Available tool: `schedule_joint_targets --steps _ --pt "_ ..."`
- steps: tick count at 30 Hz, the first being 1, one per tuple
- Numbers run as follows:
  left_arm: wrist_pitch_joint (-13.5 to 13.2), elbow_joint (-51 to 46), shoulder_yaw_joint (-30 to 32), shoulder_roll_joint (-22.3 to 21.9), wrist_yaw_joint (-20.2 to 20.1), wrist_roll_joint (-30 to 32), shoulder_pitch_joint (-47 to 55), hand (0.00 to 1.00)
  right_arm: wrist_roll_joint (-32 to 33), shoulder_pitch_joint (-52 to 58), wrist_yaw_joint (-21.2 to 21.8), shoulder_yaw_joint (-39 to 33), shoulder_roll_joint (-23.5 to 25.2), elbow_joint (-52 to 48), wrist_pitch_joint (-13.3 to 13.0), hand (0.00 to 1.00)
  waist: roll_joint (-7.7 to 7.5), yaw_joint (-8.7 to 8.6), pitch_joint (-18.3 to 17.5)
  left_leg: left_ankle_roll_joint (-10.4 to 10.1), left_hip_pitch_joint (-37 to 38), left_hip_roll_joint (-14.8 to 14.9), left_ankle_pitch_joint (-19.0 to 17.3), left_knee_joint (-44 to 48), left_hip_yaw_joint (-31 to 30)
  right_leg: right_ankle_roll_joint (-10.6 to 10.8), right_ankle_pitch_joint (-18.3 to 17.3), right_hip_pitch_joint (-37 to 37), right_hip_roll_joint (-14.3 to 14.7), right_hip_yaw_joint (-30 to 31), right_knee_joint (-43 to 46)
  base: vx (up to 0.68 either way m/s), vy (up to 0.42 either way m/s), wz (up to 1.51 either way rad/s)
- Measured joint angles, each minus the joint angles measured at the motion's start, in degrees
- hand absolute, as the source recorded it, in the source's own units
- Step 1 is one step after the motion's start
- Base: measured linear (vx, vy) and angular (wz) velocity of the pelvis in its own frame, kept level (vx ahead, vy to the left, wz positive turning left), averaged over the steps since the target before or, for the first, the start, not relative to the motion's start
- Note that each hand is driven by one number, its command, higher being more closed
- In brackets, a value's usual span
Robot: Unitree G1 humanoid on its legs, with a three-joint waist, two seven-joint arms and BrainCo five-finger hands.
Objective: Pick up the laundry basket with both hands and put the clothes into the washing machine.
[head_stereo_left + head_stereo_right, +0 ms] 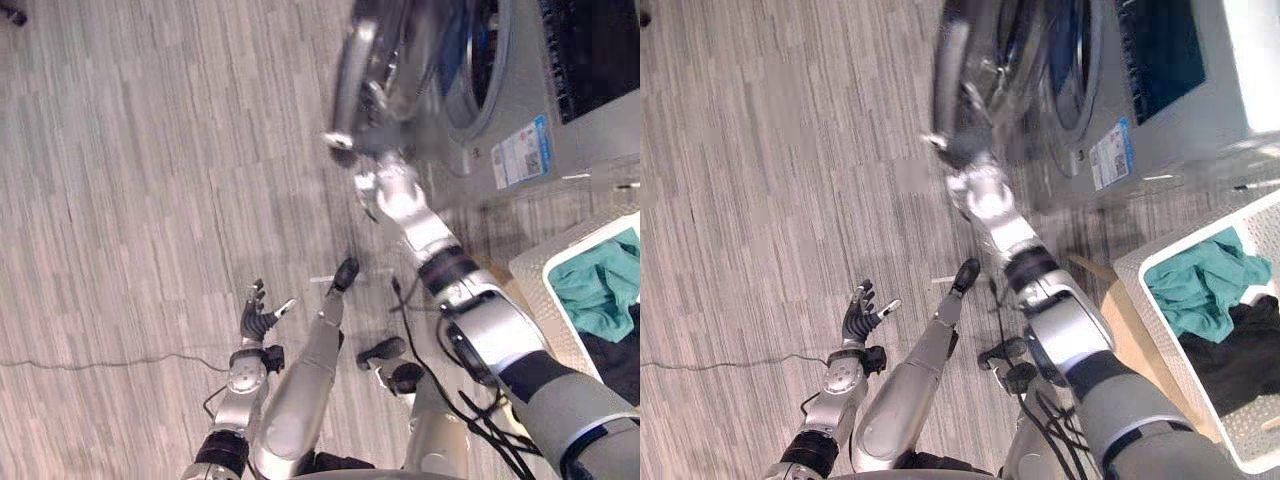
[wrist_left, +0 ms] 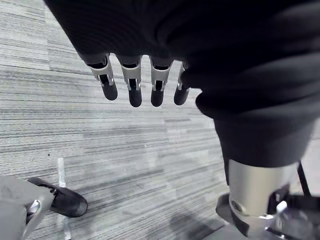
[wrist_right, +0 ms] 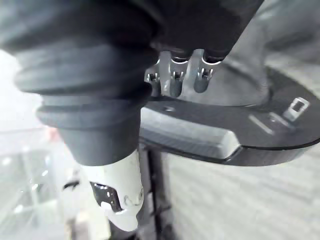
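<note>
Laundry basket [image 1: 1185, 242] is sitting near the washing machine [image 1: 1180, 120], grey plank floor [image 1: 150, 150] all around. Left hand [image 1: 258, 318] is hanging relaxed and empty, right hand [image 1: 962, 150] is touching the door [image 3: 240, 145], fingers [image 3: 175, 84] straight I think.

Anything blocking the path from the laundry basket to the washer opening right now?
Nothing visible. The washer door is swung out to the far side of the opening from the laundry basket. The right hand is at the door's edge; the left hand hangs open over the floor, neither on the basket.

We had head eyes looking down, sharing floor [image 1: 150, 150] and washer door [image 1: 357, 65] at 1 o'clock; wrist cams close, left on floor, right on door.
</note>
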Motion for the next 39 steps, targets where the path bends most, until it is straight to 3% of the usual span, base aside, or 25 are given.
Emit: schedule_joint_targets --steps 3,6,11,14,16,18,22,24,27,34,39 --pt "0.0 -1.7 0.1 0.1 0.1 -0.9 0.1 0.00 -0.9 -6.8 0.6 3.9 3.4 -8.2 -2.3 0.00 0.00 2.32 0.0 -0.1 -0.2 -0.4 0.1 0.0 -1.9 0.0 -1.2 1.2 0.0 -3.0 0.7 0.00 -0.160 0.49" --pt "-0.3 -3.2 0.1 0.0 0.1 -1.0 0.1 0.00 -1.3 -11.0 1.0 4.2 6.4 -12.7 -5.2 0.00 -0.06 2.98 0.0 -0.1 0.4 -0.7 0.1 0.0 -2.4 0.1 -1.5 3.0 0.0 -5.4 0.8 0.02 -0.097 0.42" --pt "-0.3 -3.2 0.2 -0.2 0.0 -1.3 -0.5 0.00 -1.3 -8.6 1.1 6.3 5.2 -17.3 -5.8 0.00 -0.27 2.40 -0.1 -0.1 1.5 -0.7 0.0 0.7 -1.4 0.1 -1.5 4.4 0.0 -4.8 0.3 -0.04 -0.013 -0.05" --pt "-0.3 -3.2 0.2 -0.4 0.2 -1.3 -2.9 0.00 -1.3 -0.3 1.6 8.0 0.7 -23.6 -5.8 0.00 -1.16 1.58 -0.1 0.6 1.6 0.2 -0.4 2.1 1.3 0.0 -1.4 3.9 0.4 -2.6 -0.4 -0.15 0.051 -0.54" --pt "-0.3 -3.2 -0.1 0.2 0.6 -1.3 -4.4 0.00 -1.2 6.3 3.3 8.6 -0.5 -26.2 -5.8 0.00 -2.92 0.29 -0.3 0.8 1.8 1.3 -0.6 2.3 3.9 -0.3 -1.2 2.5 0.5 0.5 -0.3 -0.14 0.044 -0.73" --pt "0.1 -2.9 -0.4 1.6 1.5 -1.2 -7.9 0.00 -0.7 15.4 5.5 8.9 -1.5 -27.9 -5.9 0.00 -4.37 -2.03 -0.2 0.8 1.7 3.6 -0.6 2.3 6.9 -1.1 0.7 0.3 2.1 4.4 -1.5 -0.14 0.023 -0.97" --pt "0.4 1.8 -2.2 4.9 2.7 -0.6 -16.2 0.00 1.7 28.1 10.8 12.5 -5.8 -27.7 -5.7 0.00 -4.72 -4.40 -0.2 0.9 1.8 7.0 -0.6 2.6 11.0 -2.2 4.6 -2.3 5.6 10.4 -4.4 -0.12 0.009 -0.90" --pt "0.9 5.6 -2.2 7.6 3.1 0.1 -20.8 0.00 1.6 35.0 13.8 13.5 -6.7 -27.1 -5.5 0.00 -4.78 -6.49 -0.2 0.9 1.8 8.5 -0.6 2.5 13.2 -2.7 6.2 -3.7 7.0 13.5 -5.3 -0.10 0.004 -0.82" --pt "1.8 13.7 -2.0 14.0 4.1 1.4 -29.0 0.00 1.2 41.3 17.5 11.2 -6.8 -21.4 -5.4 0.00 -5.64 -9.29 -0.3 1.0 1.8 10.2 -0.6 2.4 16.9 -3.0 8.1 -6.2 8.8 18.0 -6.4 -0.08 -0.004 -0.74" --pt "2.5 20.8 0.8 27.4 5.3 1.3 -41.7 0.00 1.1 49.3 18.5 -0.2 -7.2 -20.7 -5.5 0.00 -8.50 -14.86 -0.4 1.6 -1.2 13.4 -1.1 4.1 21.6 -2.5 12.0 -11.0 12.0 24.2 -9.0 -0.05 -0.013 -0.53" --pt "4.0 21.1 4.4 33.2 5.1 1.5 -48.3 0.00 1.1 56.6 18.3 -5.8 -6.8 -31.1 -6.2 0.00 -8.91 -16.23 -0.4 2.1 -6.6 15.8 -3.2 8.2 22.7 -1.8 14.6 -13.4 14.1 24.9 -12.6 0.01 0.027 -0.26"
